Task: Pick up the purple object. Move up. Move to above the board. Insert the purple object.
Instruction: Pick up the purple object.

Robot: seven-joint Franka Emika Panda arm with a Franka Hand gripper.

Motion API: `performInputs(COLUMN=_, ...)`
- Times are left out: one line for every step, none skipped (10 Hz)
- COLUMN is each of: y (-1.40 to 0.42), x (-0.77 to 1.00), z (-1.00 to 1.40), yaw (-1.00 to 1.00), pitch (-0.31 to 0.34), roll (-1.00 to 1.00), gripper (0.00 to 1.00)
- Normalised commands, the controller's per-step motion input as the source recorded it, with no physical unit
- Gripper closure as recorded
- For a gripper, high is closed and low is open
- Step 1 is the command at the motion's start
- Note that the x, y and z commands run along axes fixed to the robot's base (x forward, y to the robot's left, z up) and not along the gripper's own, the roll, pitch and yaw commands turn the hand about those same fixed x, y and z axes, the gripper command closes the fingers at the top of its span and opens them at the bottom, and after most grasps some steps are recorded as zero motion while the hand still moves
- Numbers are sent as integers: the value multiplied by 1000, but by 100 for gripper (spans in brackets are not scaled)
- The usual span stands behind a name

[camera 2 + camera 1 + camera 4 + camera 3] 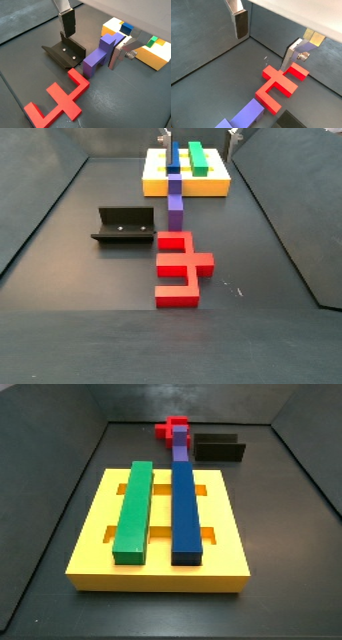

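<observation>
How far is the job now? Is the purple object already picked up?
Nothing looks done yet: the purple object lies on the floor between the red piece and the board. In hand: the gripper is open and holds nothing, and a wrist view shows the purple object close to one finger. Left: grasp it, lift, move above the board, insert.

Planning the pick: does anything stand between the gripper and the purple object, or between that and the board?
Nothing visible does. The open gripper hangs above the purple object. The fixture stands beside it, and the red piece lies at its end away from the board; neither blocks the way.
</observation>
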Motion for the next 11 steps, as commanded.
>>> performInputs(y=0, x=169, z=-26, yaw=-220, pitch=-3, roll=-11, gripper=0)
performInputs(y=0, x=223, z=-26, yaw=-263, pitch=-3, roll=-24, gripper=0)
performInputs(y=0, x=183, z=-14, yaw=-297, pitch=-7, roll=-37, gripper=0)
performInputs(y=0, x=140, z=0, yaw=-329, pitch=-16, roll=-56, gripper=0)
performInputs(y=354, x=-77, z=-263, yaw=-317, pitch=0, roll=-11, gripper=0)
performInputs(y=423, x=-149, z=-223, yaw=-469, pitch=-11, roll=-51, gripper=0)
performInputs(y=509, x=-106, z=-251, yaw=-429, pitch=-1, roll=-51, gripper=0)
performInputs(y=503, x=-169, z=-237, yaw=-431, pitch=0, roll=-46, gripper=0)
performInputs(y=483, x=-194, z=-217, yaw=-434, pitch=0, roll=-56, gripper=0)
performInputs(y=91, x=31, z=0, yaw=-391, pitch=-3, roll=-89, gripper=0)
performInputs(y=-177, x=509, z=43, yaw=-551, pitch=0, roll=-54, gripper=0)
